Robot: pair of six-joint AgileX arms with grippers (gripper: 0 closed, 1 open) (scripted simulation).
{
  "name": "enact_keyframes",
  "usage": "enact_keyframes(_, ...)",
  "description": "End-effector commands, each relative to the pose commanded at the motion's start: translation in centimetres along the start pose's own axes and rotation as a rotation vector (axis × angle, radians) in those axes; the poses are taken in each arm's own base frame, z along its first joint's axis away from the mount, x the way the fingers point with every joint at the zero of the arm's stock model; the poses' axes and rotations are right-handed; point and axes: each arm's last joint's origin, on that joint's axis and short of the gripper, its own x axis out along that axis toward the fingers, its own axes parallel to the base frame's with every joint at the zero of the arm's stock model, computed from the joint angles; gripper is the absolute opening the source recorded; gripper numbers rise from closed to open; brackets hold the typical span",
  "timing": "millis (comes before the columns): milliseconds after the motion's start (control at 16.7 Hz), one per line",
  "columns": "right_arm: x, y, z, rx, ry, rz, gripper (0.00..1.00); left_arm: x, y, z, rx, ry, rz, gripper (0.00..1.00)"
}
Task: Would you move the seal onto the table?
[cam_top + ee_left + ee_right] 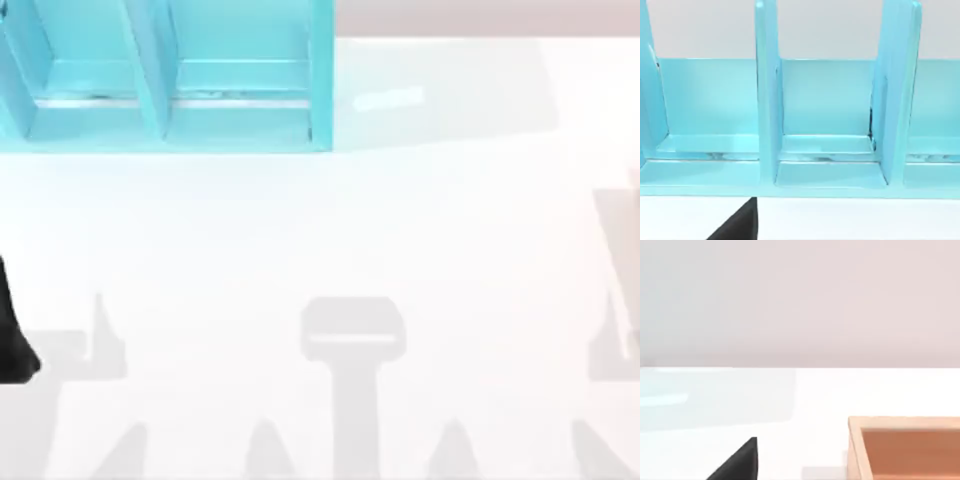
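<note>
My left arm (15,335) sits at the near-left edge of the worktop (330,240), visible from above as a dark shape low against the left border. The left claw (737,222) appears in the left wrist view as one black wedge over the white surface. I cannot tell how far it is open, and I see nothing held in it.

The right claw (737,462) appears in the right wrist view as a similar black wedge above the worktop. Its opening cannot be judged, and I see nothing held in it. Near it in that view stands an open wooden box (905,447) with pale orange-brown walls, resting on the white surface.

Grey shadows lie across the near and middle worktop in the top view.

At the far left stands the turquoise shelf unit (165,80), resting on the worktop. The left wrist camera faces it squarely. Upright dividers (767,95) separate its compartments, and the compartment floors (830,172) that I can see are bare turquoise.

Seal location: I cannot make out the seal on the worktop or in the compartments facing the left wrist camera, so its position cannot be stated.
</note>
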Motion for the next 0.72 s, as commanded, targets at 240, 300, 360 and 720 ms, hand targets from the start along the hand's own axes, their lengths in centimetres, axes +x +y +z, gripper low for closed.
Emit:
enact_keyframes(240, 0.0, -0.1, 0.5, -0.013, 0.032, -0.013, 1.00, 0.0, 0.0, 0.0, 0.000, 0.000, 0.000, 1.00)
enact_keyframes(300, 0.0, -0.3, 1.1, -0.024, 0.062, -0.025, 1.00, 0.0, 0.0, 0.0, 0.000, 0.000, 0.000, 1.00)
enact_keyframes(360, 0.1, -0.4, 1.7, -0.038, 0.103, -0.039, 1.00, 0.0, 0.0, 0.0, 0.000, 0.000, 0.000, 1.00)
enact_keyframes(720, 2.9, -2.4, 6.8, -0.126, 0.534, -0.134, 1.00, 0.0, 0.0, 0.0, 0.000, 0.000, 0.000, 1.00)
